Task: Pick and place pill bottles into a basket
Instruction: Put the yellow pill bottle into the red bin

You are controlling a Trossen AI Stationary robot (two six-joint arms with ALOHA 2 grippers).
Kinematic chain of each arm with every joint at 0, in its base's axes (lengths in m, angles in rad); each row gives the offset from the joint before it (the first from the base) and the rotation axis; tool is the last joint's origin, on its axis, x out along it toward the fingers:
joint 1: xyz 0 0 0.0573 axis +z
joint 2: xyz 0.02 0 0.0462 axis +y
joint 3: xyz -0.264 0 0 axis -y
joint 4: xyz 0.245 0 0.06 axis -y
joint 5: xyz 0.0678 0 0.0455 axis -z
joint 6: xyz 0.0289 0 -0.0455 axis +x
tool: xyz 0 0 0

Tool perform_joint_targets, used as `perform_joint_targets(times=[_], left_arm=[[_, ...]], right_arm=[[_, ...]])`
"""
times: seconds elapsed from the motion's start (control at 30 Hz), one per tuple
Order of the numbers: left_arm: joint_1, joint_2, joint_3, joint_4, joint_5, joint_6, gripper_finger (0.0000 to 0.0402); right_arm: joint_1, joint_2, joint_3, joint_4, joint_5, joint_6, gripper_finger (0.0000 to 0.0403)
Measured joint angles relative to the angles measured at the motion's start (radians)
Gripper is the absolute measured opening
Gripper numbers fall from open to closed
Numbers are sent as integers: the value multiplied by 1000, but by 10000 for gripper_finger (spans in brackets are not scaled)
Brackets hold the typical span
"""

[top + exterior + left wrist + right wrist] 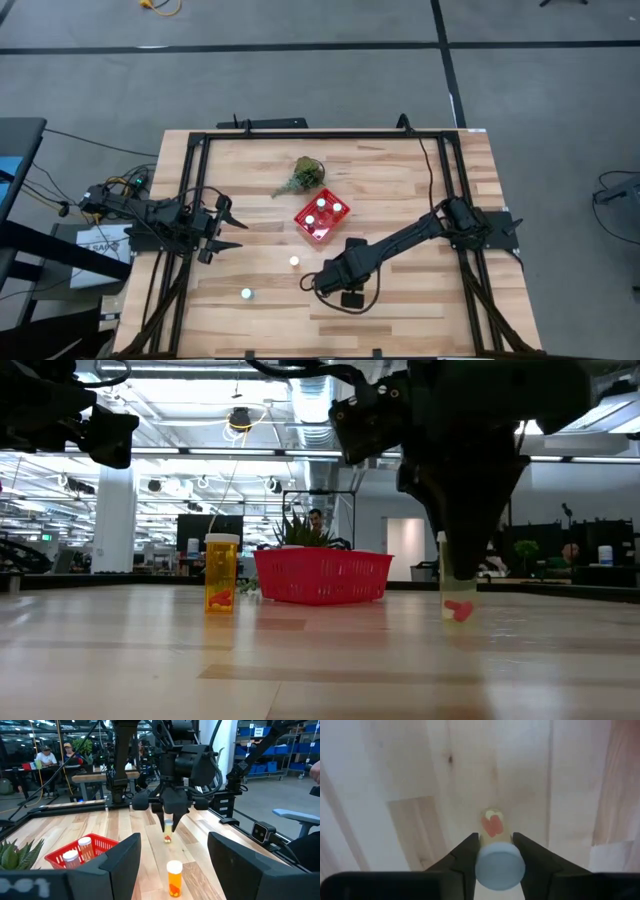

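The red basket (322, 218) sits mid-table with three white-capped pill bottles (322, 204) in it. It also shows in the low view (322, 577) and the left wrist view (102, 845). Two loose bottles stand on the table, one (294, 261) near the basket and one (246, 294) nearer the front edge. My right gripper (353, 272) is shut on another pill bottle (494, 825). My left gripper (238, 231) is open and empty at the table's left side. My right gripper pinches the bottle between its two fingers (470, 851), on the sides just below the white cap (500, 865). The fingers point down from above. The bottle is upright and its lower end (458, 610) sticks out below them. I cannot tell whether it rests on the table.
A green leafy clump (304, 176) lies just beyond the basket's far left corner. A black frame (320, 135) runs along the table's far edge and both sides. Bare wood lies between the basket and the left arm. People sit in the room beyond the table (47, 755).
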Motion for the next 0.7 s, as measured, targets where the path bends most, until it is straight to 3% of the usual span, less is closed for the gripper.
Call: perform_joint_targets(times=[0.13,0.4,0.63,0.7], left_arm=[[0,0,0,0,0,0,222],[0,0,0,0,0,0,222],[0,1,0,0,0,6,222],[0,3,0,0,0,6,222]], right_arm=[[-23,-2,1,-1,0,-27,126],[-76,-33,35,-58,8,-90,93],[-130,-98,106,-140,106,-128,118],[-153,-103,134,-78,116,-151,114]])
